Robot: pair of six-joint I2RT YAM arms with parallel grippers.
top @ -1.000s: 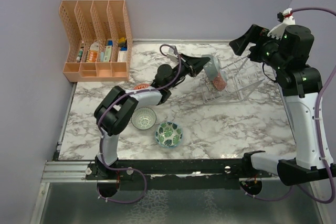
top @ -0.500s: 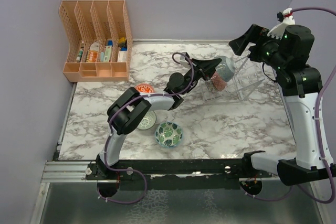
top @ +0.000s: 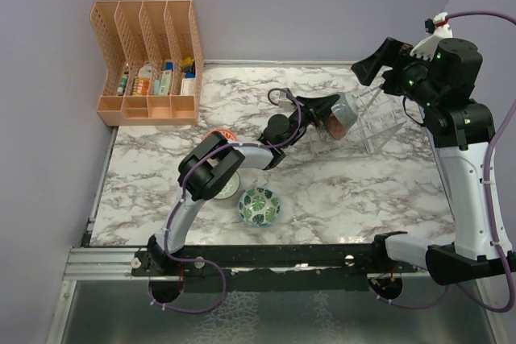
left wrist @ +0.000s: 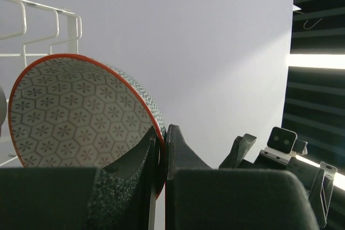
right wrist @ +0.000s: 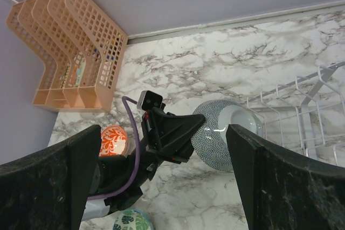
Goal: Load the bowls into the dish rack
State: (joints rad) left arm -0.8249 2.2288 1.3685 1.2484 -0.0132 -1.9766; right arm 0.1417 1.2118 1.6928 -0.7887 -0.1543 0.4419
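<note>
My left gripper (top: pixel 330 107) (left wrist: pixel 161 136) is shut on the rim of a red-rimmed bowl (top: pixel 343 113) (left wrist: pixel 70 117) (right wrist: pixel 218 133) with a hexagon pattern inside and a blue-dotted outside. It holds the bowl on edge at the left end of the clear wire dish rack (top: pixel 371 122) (left wrist: pixel 24 17) (right wrist: pixel 302 106). On the marble lie an orange-red bowl (top: pixel 219 134) (right wrist: pixel 113 139), a white lattice bowl (top: pixel 228 188) partly under the left arm, and a green leaf-print bowl (top: pixel 259 205) (right wrist: pixel 129 222). My right gripper (top: pixel 377 64) (right wrist: pixel 167 187) hangs open above the rack, holding nothing.
An orange plastic file organiser (top: pixel 149 62) (right wrist: pixel 70 47) stands at the back left corner against the wall. Purple walls close the left, back and right sides. The left arm stretches diagonally across the middle of the table.
The left arm has stretched further right, moving the bowl a little across and down at the left end of the rack. The right arm has not moved.
</note>
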